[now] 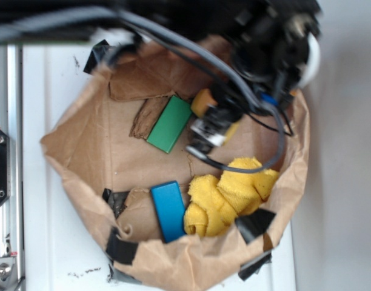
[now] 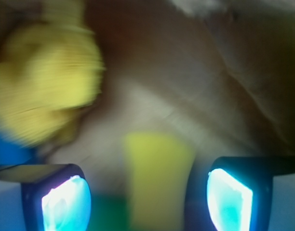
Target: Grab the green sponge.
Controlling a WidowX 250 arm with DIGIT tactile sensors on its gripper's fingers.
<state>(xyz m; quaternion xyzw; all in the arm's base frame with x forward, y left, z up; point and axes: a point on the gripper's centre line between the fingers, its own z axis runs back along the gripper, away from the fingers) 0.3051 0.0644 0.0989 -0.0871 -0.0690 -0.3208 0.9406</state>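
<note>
surface: a white table (image 1: 46, 242) with a metal rail along its left edge; on it sits a brown paper bag (image 1: 88, 151) cut low into a shallow basin, its torn rim patched with black tape (image 1: 254, 225).
green sponge: a flat green block (image 1: 169, 123) lying on the bag's floor toward the far wall, tilted, one long side beside a strip of darker cardboard (image 1: 147, 117). in my wrist view only a blurred green patch (image 2: 109, 214) shows at the bottom edge.
my gripper: it (image 1: 205, 134) hangs over the bag floor just right of the green sponge, cables looping off it toward the bag's right wall. in the wrist view my two fingers (image 2: 65, 202) stand spread apart with nothing between the pads, so i am released.
yellow block: a blurred yellow piece (image 2: 157, 178) lies between my fingers and beyond them.
blue block: it (image 1: 168, 210) rests near the bag's near wall, touching the yellow cloth.
yellow cloth: a crumpled towel (image 1: 231, 194) fills the bag's near right corner.
</note>
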